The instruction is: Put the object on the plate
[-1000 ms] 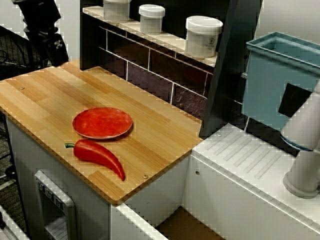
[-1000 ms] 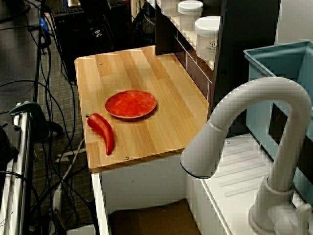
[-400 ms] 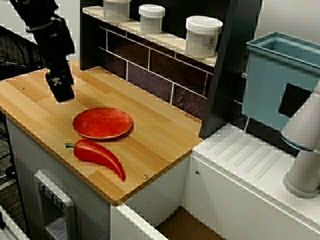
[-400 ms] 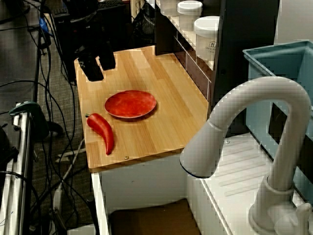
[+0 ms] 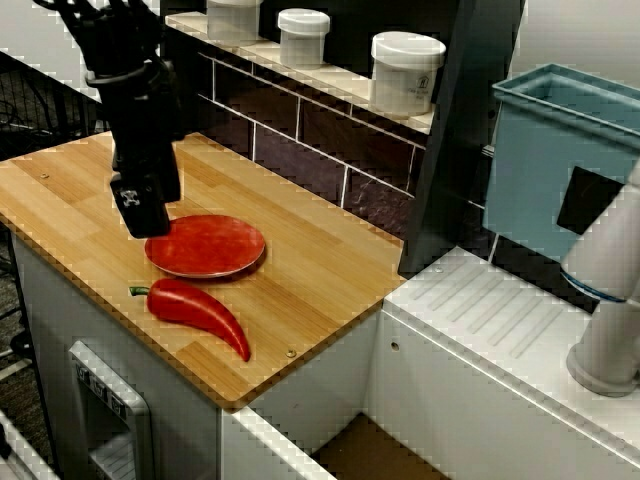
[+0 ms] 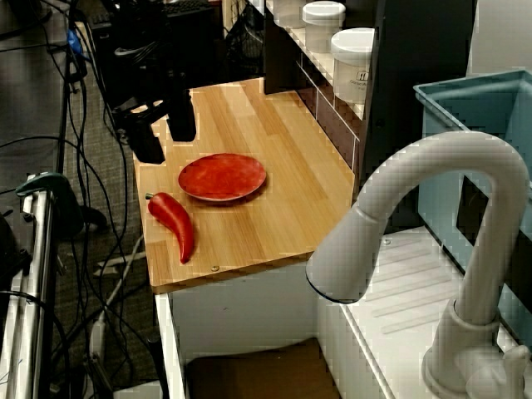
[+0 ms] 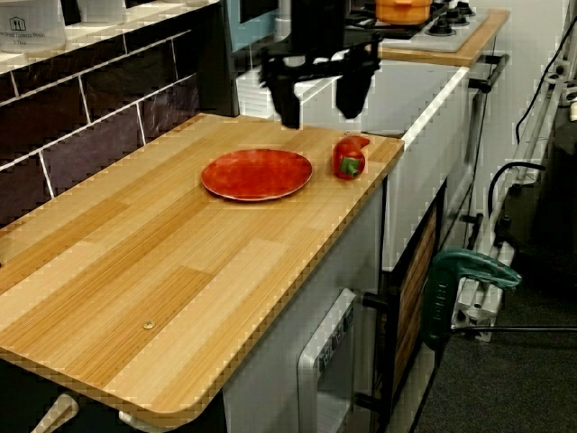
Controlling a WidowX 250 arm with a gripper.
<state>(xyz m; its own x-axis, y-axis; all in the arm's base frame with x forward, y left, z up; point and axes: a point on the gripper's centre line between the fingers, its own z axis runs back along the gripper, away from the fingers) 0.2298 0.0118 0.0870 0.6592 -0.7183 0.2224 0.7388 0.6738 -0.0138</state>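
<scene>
Since the frame 0.4 s before, the gripper had dropped lower and shifted toward the center of the frame, from over bare wood to the plate's left edge; 1.0 s before it sat only in the upper left corner. The pepper and the plate had not moved.

At this moment the claw hung above the wooden counter with its 2 black fingers spread wide and pointing down — nothing was between them. In the view from the counter's far end, the fingers hung in the air above the counter, touching neither the plate nor the pepper.

The pepper lay flat on the wood in the lower left of the frame, just beside the plate's near rim, green stem to the left and tip pointing lower right. In the faucet-side view the pepper lay near the counter's left edge, just below and left of the plate, with the gripper above and left of both.

3 white jars stood along the shelf at the top — well apart from the plate.
</scene>
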